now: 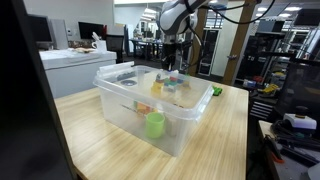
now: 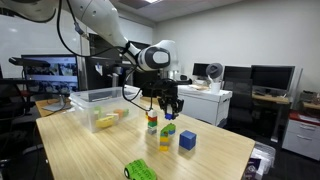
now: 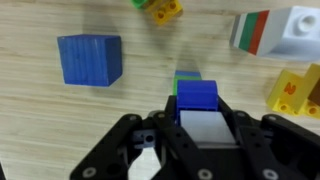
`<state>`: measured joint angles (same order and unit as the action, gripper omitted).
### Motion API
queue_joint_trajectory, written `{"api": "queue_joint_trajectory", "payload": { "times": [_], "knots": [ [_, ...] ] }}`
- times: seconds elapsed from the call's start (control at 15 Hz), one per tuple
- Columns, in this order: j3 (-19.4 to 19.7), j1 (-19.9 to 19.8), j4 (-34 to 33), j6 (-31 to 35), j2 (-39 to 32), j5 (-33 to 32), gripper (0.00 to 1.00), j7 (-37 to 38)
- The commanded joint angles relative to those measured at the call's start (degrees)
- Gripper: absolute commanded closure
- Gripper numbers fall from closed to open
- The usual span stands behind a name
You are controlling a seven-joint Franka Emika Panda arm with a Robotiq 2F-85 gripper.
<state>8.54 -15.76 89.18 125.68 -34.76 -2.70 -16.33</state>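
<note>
**Blue block [image 3: 197,95] held tight in the pincer [image 3: 200,118]**

The blue block sits between the two black fingers [image 3: 160,125] of the pincer. The fingers press on it from both sides, so the pincer is closed on the block. In the wrist view a bit of green shows just past the blue block. In an exterior view the pincer [image 2: 168,106] hangs right above a green block [image 2: 168,128], and yellow blocks sit lower down in the pile. The blue block is up over the wooden surface [image 2: 90,150], held above this little pile.

A blue cube [image 2: 187,140] lies on the surface just beside the pile. It does not touch the pincer. On the other side of the pile stands a taller stack [image 2: 152,122] of blocks in many colors. In the wrist view a white block [image 3: 300,28] shows at the top of that stack.

A big clear bin [image 2: 88,98] stands farther back on the surface, well apart from the blocks. A green cup [image 1: 155,125] lies inside it. A small green thing [image 2: 140,170] lies near the front edge of the surface; I cannot tell what it is.
</note>
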Motion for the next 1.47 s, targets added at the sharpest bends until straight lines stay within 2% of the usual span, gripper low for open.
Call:
{"api": "queue_joint_trajectory", "payload": {
  "times": [0.0, 0.27, 0.73, 1.0, 1.33, 1.4],
  "knots": [
    [-1.0, -0.6, 0.4, -4.9, 6.1, 1.6, 0.88, 0.6],
    [-3.6, -0.6, 0.4, -6.0, 11.7, 5.2, 0.88, -3.8],
    [-10.3, 2.0, 10.0, -6.2, 21.2, 13.0, 0.88, -20.1],
    [-11.2, 3.8, 17.2, -8.8, 24.4, 15.3, 0.88, -30.4],
    [-10.6, 5.9, 23.4, -13.8, 27.1, 13.9, 0.88, -44.8],
    [-10.3, 6.3, 24.3, -14.5, 27.5, 13.3, 0.58, -46.9]
  ]
}}
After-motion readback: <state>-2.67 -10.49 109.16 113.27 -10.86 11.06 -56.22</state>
